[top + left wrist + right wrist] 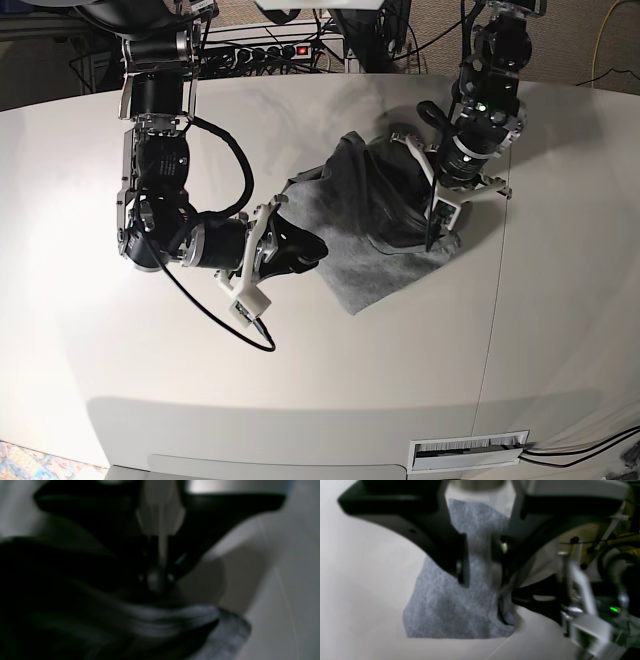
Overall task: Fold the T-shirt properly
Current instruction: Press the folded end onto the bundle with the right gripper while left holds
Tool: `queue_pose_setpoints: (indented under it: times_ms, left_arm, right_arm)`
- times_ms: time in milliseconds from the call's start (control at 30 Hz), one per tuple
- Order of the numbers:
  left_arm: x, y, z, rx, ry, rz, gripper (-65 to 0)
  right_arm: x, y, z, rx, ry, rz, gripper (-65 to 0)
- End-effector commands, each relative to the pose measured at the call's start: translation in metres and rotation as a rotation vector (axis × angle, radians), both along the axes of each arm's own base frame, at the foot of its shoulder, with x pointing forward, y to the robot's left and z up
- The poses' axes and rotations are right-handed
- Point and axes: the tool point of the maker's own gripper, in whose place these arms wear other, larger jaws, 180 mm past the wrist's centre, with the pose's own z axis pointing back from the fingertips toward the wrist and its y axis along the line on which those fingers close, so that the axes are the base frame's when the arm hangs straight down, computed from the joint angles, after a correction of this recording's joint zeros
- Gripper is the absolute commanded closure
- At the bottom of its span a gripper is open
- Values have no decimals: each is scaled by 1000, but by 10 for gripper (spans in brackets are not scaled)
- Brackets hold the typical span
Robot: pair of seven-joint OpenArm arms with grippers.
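Note:
The grey T-shirt (370,240) lies bunched and partly folded in the middle of the white table. My right gripper (300,248) hovers above the shirt's left edge. In the right wrist view its jaws (481,565) stand apart, and flat grey cloth (450,605) shows through the gap and spreads below. My left gripper (433,228) points down into the shirt's right side. The left wrist view is dark and blurred. There the fingertips (160,577) sit just above a rumpled cloth edge (175,620), and I cannot make out their gap.
The white table (150,380) reaches to a rounded front edge, with a seam (500,300) running down its right part. A black cable (200,300) loops off my right arm over the table. A power strip (270,50) and wires lie behind the back edge.

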Motion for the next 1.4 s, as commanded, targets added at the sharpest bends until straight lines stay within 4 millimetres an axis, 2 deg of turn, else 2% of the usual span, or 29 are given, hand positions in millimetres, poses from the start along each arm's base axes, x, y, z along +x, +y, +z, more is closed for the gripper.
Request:
queue_pose_setpoints:
  times_ms: [0,67,167,333,467,600,900,1000,1133,1367]
  left_arm:
    - [9,3,20,-30,-48,19,-145]
    - [8,6,34,-115,-33,46,-193]
    - [0,4,45,-287,26,58,-203]
    - [-32,2,42,-458,97,36,-203]
    - [-54,-12,44,-536,117,-47,-223]
    - [-58,-27,58,-601,48,-116,-319]
    - [-63,-63,70,-704,21,-178,-325]
    - [-67,-73,66,-723,47,-197,-325]
    - [-67,-79,45,-694,69,-184,-325]
    - [-62,-72,32,-627,48,-154,-325]
  right_arm:
    - [9,-1,15,11,-53,-8,-146]
    - [11,-4,10,-20,-54,-19,-146]
    - [12,-6,9,-32,-54,-23,-146]
    - [12,-6,9,-33,-54,-23,-146]
    - [12,-6,9,-32,-54,-23,-146]
    - [11,-6,9,-30,-54,-22,-146]
    - [11,-6,9,-30,-54,-22,-146]
    - [11,-6,9,-30,-53,-22,-146]
    - [11,-6,9,-30,-53,-22,-146]
    - [11,-6,9,-30,-53,-22,-146]
